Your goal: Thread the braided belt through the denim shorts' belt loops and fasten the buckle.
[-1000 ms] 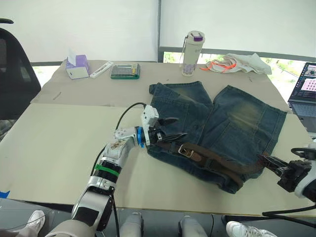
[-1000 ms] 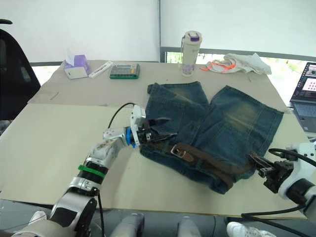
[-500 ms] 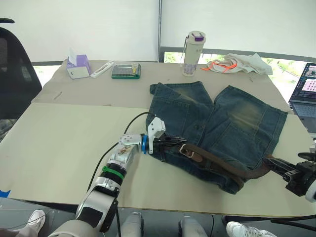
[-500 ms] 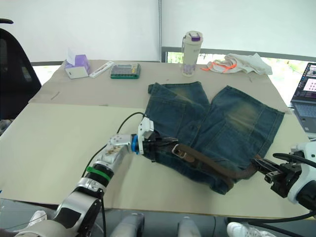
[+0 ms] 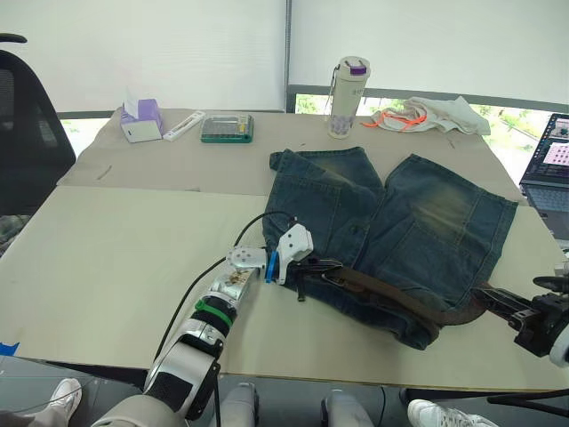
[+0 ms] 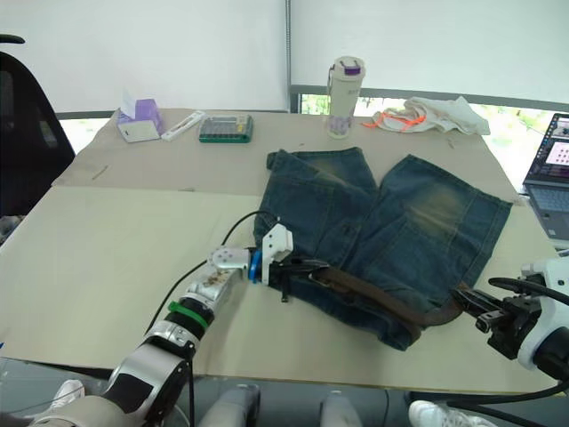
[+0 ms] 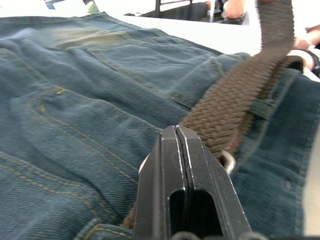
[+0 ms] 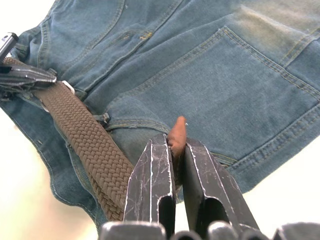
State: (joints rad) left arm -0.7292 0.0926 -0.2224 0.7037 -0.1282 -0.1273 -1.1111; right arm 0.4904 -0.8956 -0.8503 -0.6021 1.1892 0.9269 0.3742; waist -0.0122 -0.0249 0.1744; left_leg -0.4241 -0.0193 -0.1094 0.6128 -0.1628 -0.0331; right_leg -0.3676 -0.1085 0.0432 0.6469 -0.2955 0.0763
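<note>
The denim shorts (image 5: 418,213) lie flat on the table, waistband toward me. The braided belt (image 5: 391,294) runs along the waistband and passes under a belt loop (image 7: 260,107). My left gripper (image 5: 311,267) is shut, with its fingertips (image 7: 172,145) resting on the belt's buckle end. A sliver of the silver buckle (image 7: 228,161) shows beside them. At the waistband's right end, my right gripper (image 5: 493,298) is shut on the belt's brown tip (image 8: 176,135).
A bottle (image 5: 348,84), a white cloth with orange cord (image 5: 427,114), a calculator (image 5: 226,128) and a tissue box (image 5: 140,120) stand along the far edge. A laptop (image 5: 551,160) is at the right, and a black chair (image 5: 27,133) at the left.
My left gripper slid right along the waistband and went from open to shut over the buckle end, beside the buckle. My right gripper kept hold of the belt tip.
</note>
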